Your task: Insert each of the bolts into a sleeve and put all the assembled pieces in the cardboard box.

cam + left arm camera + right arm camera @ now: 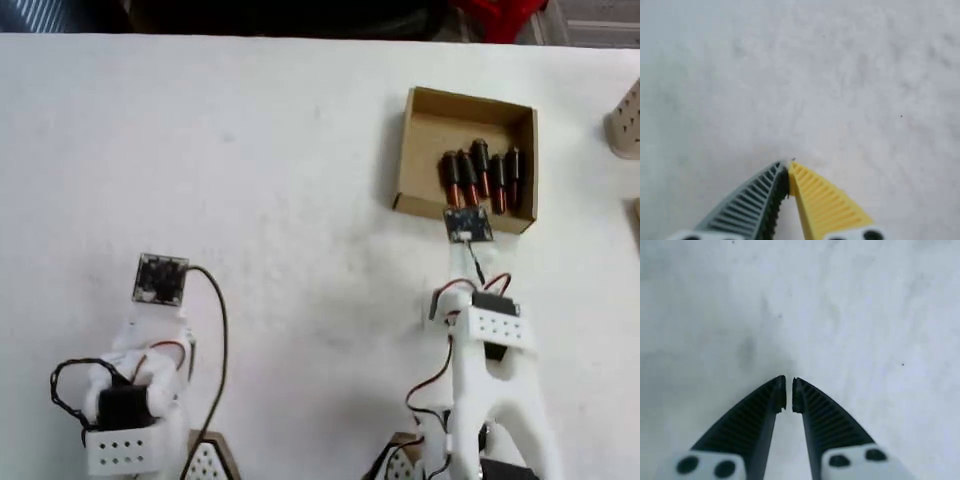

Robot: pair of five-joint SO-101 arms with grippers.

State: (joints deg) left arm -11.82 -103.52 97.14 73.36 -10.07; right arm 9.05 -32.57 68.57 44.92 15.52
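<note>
The cardboard box (412, 150) stands at the back right of the white table. Several dark bolt-and-sleeve pieces (482, 176) lie side by side inside it, against its near right corner. The right arm (487, 340) stretches toward the box, and its wrist camera sits just at the box's near wall. My right gripper (789, 390) has black fingers, shut with nothing between them, over bare table. The left arm (135, 385) is folded at the front left. My left gripper (788, 167), one finger grey and one yellow, is shut and empty above the white surface.
A white perforated object (625, 122) stands at the table's right edge. A black cable (221, 340) loops beside the left arm. The table's far edge (250, 36) runs along the back, with dark floor beyond it.
</note>
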